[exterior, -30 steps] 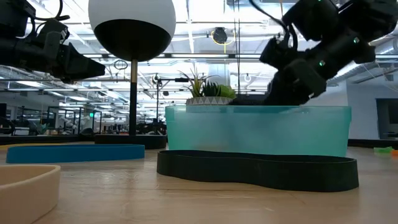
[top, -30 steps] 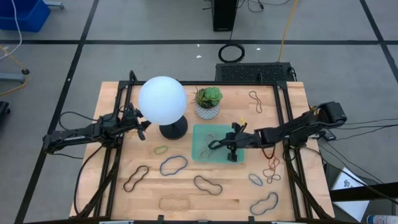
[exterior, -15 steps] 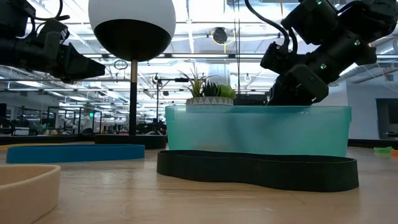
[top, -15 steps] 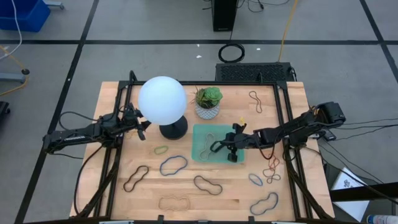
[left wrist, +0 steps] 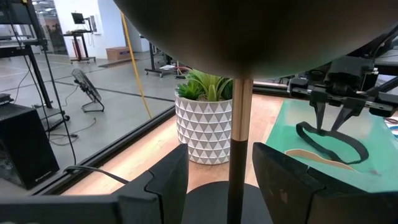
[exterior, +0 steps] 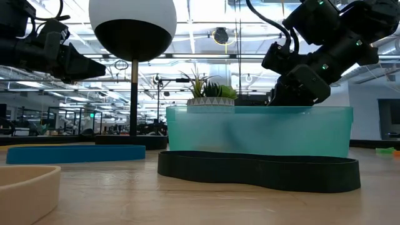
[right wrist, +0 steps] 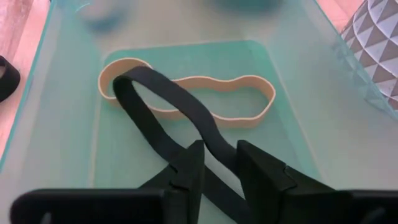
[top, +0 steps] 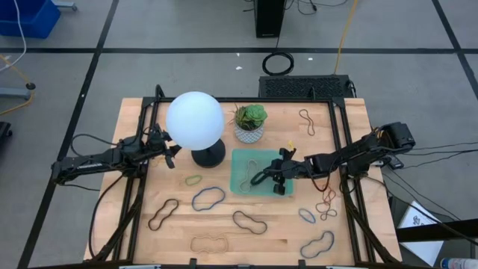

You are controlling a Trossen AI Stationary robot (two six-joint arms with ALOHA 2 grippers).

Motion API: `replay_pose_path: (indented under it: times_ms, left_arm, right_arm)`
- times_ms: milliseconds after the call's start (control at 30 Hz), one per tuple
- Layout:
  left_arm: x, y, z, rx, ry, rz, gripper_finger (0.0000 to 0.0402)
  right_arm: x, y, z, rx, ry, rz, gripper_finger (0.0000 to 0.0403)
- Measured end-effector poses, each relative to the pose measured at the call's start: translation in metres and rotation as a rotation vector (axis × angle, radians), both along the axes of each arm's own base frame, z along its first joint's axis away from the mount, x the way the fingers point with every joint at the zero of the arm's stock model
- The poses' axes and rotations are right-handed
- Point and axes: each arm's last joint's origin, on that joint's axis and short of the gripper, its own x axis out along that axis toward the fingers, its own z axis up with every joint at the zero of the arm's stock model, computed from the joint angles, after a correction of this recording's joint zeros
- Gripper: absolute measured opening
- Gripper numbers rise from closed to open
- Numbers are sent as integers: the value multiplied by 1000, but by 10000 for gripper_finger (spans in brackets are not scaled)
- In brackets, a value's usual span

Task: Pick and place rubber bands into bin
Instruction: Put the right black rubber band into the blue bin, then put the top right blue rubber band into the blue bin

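Counting contents of bin [top: 240, 181]: tan band [right wrist: 186, 96] and black band [right wrist: 165, 115].
Right gripper [right wrist: 217, 163]: inside bin, fingers slightly apart around black band's end.
Left gripper [top: 170, 152]: open, beside lamp [top: 196, 123].
Outstanding: roughly ten rubber bands [top: 208, 198] on table [top: 284, 232].

My mint-green bin [top: 243, 161] sits mid-frame, right of centre, in the high view. Inside it a tan rubber band [right wrist: 186, 94] lies flat, with a black band [right wrist: 168, 115] draped across it, running back between my fingers. Other bands lie scattered lower in the frame.
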Motion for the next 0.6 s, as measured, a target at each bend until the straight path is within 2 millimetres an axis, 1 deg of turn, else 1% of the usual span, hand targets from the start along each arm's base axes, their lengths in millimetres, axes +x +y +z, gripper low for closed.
replay_pose_path:
  times_ms: [233,367,467,600]
  left_arm:
    - [0,0,0,0,0,0,186]
    - [0,0,0,0,0,0,186]
    - [0,0,0,0,0,0,186]
    - [0,0,0,0,0,0,186]
  right_arm:
    - [0,0,1,0,0,3,109]
    - [-2,3,10,80,-21,93,106]
    - [-9,11,22,131,-36,196,106]
    - [-28,25,34,97,11,252,109]
